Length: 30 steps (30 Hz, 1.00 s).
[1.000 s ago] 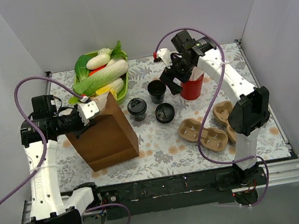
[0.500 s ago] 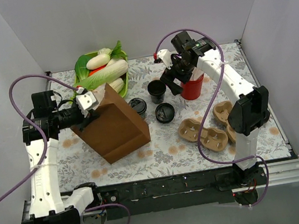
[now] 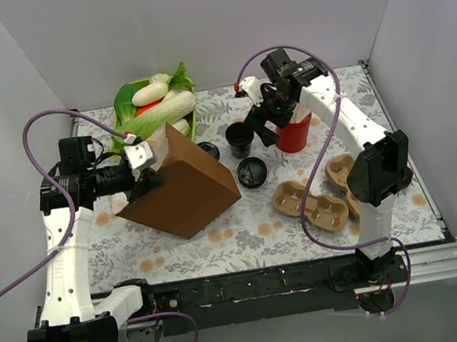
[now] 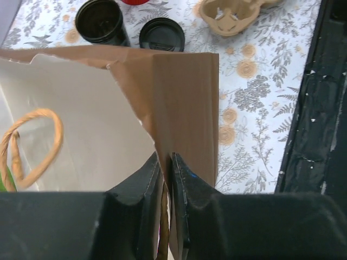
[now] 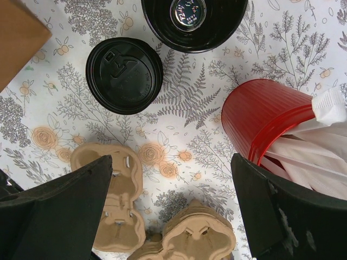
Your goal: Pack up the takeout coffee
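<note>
Worryingly, the left gripper [image 4: 167, 162], clamped on the tilted paper bag [image 3: 183, 186] (right gripper [image 5: 169, 160] spread wide), could topple it onto the takeout coffee [image 3: 252, 171] ahead

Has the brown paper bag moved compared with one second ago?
Yes. The brown paper bag has tipped rightward, its side now closer to the black lidded cup.

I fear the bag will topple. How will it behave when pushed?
Likely light: the bag leans far over, held only by a rim pinch from the left gripper. Thin paper walls, so probably floppy and apt to tip.
</note>
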Tool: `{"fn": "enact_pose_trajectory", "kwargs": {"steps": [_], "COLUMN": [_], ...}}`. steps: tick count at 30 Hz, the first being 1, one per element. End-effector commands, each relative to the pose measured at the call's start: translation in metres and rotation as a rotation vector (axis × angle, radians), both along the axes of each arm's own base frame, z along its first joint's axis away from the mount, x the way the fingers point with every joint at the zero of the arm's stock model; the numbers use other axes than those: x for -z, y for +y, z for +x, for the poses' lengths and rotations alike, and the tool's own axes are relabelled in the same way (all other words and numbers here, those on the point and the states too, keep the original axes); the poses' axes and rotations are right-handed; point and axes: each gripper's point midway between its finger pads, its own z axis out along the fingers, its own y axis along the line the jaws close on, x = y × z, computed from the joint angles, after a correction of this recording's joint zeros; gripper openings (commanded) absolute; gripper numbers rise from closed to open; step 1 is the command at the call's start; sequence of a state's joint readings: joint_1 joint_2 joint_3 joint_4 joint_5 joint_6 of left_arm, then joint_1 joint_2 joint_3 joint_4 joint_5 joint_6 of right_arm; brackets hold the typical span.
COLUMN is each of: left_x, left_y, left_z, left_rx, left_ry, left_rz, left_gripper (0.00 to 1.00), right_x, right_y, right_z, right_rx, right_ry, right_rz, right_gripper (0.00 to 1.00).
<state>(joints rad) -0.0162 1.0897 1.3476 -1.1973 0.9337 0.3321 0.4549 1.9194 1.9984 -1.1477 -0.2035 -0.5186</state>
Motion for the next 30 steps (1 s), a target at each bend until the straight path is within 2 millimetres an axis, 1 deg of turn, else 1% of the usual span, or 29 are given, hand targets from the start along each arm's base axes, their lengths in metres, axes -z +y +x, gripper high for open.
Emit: {"fn": "enact_pose_trajectory", "kwargs": {"steps": [1,3,6,7,9,10,11,13,14,15,16,17,18,19,20,21,22,23,25,26,27,28,29,30], "left_x": [0.003,0.007,0.008,0.007,-0.001,-0.012,-0.018,-0.042,-0.049,-0.055,-0.063,-0.077,-0.086,-0.096,-0.104,-0.106,-0.102,-0.103,-0.101,-0.103,-0.112,-0.115,-0.115,-0.119], "left_y": [-0.012,-0.012,-0.013,-0.013,-0.017,-0.019,-0.022,-0.027,-0.028,-0.03,-0.033,-0.035,-0.037,-0.042,-0.044,-0.044,-0.044,-0.044,-0.042,-0.041,-0.039,-0.036,-0.027,-0.021], "left_z": [-0.014,-0.017,-0.018,-0.017,-0.016,-0.015,-0.011,-0.01,-0.009,-0.007,-0.008,-0.007,0.001,-0.003,-0.001,0.002,0.007,0.007,0.01,0.011,0.018,0.026,0.041,0.049], "left_rx": [0.053,0.052,0.047,0.04,0.032,0.029,0.025,0.029,0.029,0.037,0.011,0.007,0.011,0.023,0.023,0.024,0.022,0.021,-0.003,-0.02,-0.044,-0.084,-0.167,-0.165], "left_ry": [0.044,0.061,0.085,0.095,0.12,0.11,0.118,0.117,0.118,0.124,0.176,0.173,0.167,0.22,0.231,0.236,0.257,0.253,0.256,0.252,0.204,0.176,0.128,0.041], "left_rz": [-0.043,-0.042,-0.053,-0.061,-0.101,-0.121,-0.142,-0.192,-0.205,-0.222,-0.258,-0.289,-0.314,-0.363,-0.382,-0.388,-0.383,-0.377,-0.364,-0.361,-0.359,-0.354,-0.322,-0.273], "left_gripper": [0.13,0.15,0.43,0.56,0.64,0.68,0.74,0.79,0.82,0.88,0.93,0.97,0.98,0.98,0.98,0.98,0.98,0.98,0.98,0.98,0.98,0.98,0.98,0.98], "right_x": [-0.005,-0.005,-0.006,-0.004,-0.003,-0.004,-0.003,-0.002,-0.001,-0.002,-0.002,-0.001,0.0,0.001,0.002,0.004,0.005,0.004,0.0,-0.007,-0.01,-0.014,-0.017,-0.019], "right_y": [0.001,0.002,0.002,0.002,0.002,0.002,0.002,0.001,0.001,0.001,0.001,0.001,0.0,0.001,0.002,0.002,0.003,0.005,0.009,0.015,0.018,0.021,0.026,0.029], "right_z": [0.001,0.002,0.002,0.002,0.002,0.002,0.002,0.002,0.002,0.002,0.002,0.003,0.002,0.002,0.001,0.001,0.001,0.001,0.002,0.001,0.0,-0.002,-0.007,-0.011], "right_rx": [0.003,0.002,0.003,0.003,0.002,0.002,0.002,0.001,0.0,-0.001,-0.001,-0.002,-0.001,-0.002,-0.003,-0.004,-0.003,-0.009,-0.016,-0.035,-0.045,-0.057,-0.075,-0.086], "right_ry": [-0.023,-0.025,-0.023,-0.021,-0.02,-0.019,-0.017,-0.013,-0.013,-0.015,-0.013,-0.013,-0.009,-0.003,0.003,0.008,0.013,0.017,0.018,0.021,0.023,0.021,0.035,0.048], "right_rz": [0.011,0.014,0.011,0.01,0.009,0.008,0.007,0.003,0.001,0.001,0.0,-0.002,-0.003,-0.003,0.001,0.001,0.004,0.011,0.029,0.06,0.074,0.09,0.119,0.133], "right_gripper": [0.98,0.98,0.98,0.98,0.98,0.98,0.98,0.98,0.98,0.98,0.98,0.98,0.98,0.98,0.98,0.98,0.98,0.98,0.98,0.98,0.98,0.98,0.98,0.98]}}
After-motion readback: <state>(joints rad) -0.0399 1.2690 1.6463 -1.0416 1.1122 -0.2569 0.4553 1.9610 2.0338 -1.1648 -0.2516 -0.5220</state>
